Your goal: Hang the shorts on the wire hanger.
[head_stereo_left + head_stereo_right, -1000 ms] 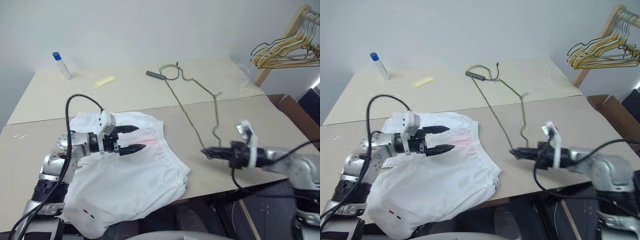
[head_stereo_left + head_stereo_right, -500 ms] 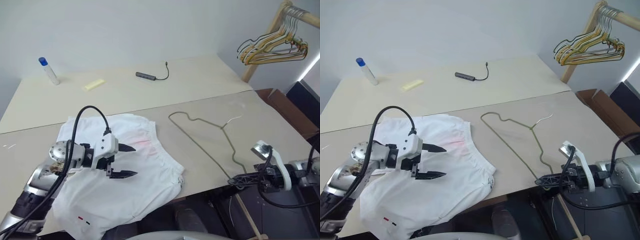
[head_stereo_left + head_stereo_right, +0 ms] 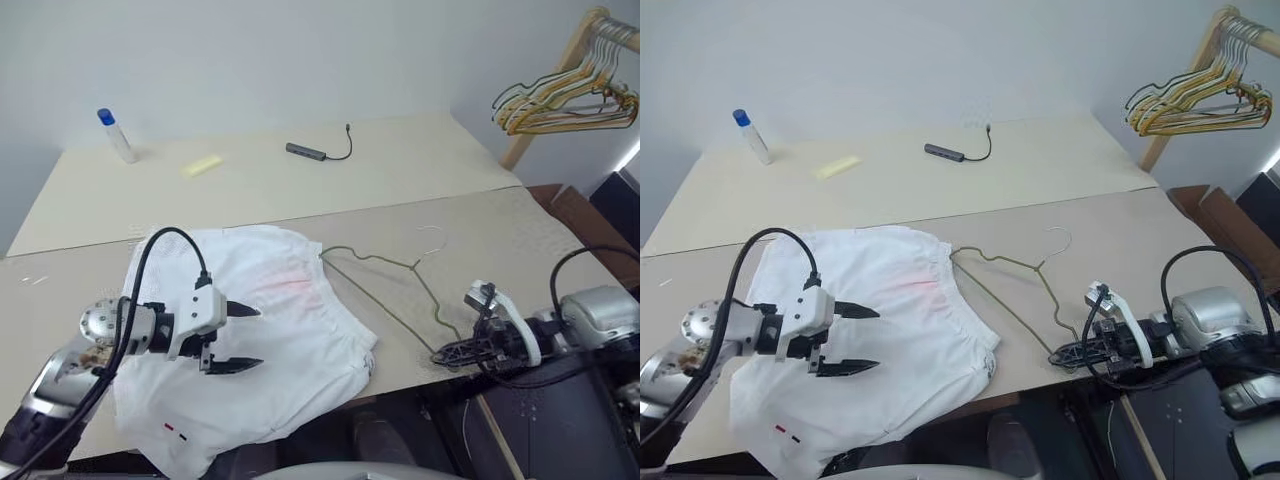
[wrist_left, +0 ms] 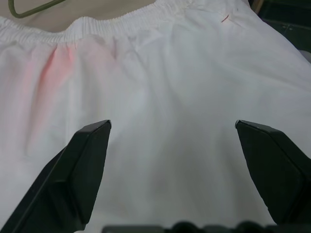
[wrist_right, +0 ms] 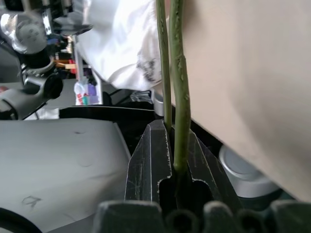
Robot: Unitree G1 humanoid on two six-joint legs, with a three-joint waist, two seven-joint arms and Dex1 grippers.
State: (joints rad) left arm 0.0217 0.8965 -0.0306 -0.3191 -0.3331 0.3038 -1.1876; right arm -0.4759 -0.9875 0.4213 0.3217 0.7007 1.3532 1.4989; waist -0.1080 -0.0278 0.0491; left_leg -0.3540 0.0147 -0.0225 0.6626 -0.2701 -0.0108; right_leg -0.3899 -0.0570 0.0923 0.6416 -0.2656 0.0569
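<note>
There, at the far left of the beige counter (image 3: 250, 190), a small bottle with a blue cap (image 3: 118, 134) stood upright, and a yellow block (image 3: 203, 165) lay a little to its right. Further right along the back, a dark adapter with a short cable (image 3: 318, 152) rested flat.

Nearer the front edge on the left, the shorts (image 3: 270, 340) lay spread out on the counter, white and rumpled, with a faint pink smudge (image 3: 290, 290) close to the elastic waistband and tiny red and black marks (image 3: 175, 429) near the lower hem, which drooped past the counter's front edge. The left gripper (image 3: 240, 338) hung over the middle of the shorts with its jaws spread wide; in the left wrist view the two black fingers (image 4: 82, 170) stood far apart above plain cloth, holding nothing.

Just to the right of the waistband lay the wire hanger (image 3: 385, 300), flat on the counter, its near corner touching or nearly touching the shorts' edge and its small hook (image 3: 1060, 238) curling toward the back. The right gripper (image 3: 445, 354) sat at the counter's front edge, its jaws pressed tight on the hanger's nearest corner; the right wrist view showed two strands of the olive wire (image 5: 175, 87) running out from between the closed fingers.

At the far right, a bunch of yellow and dark hangers (image 3: 565, 105) hung on a wooden rack (image 3: 545, 95).
</note>
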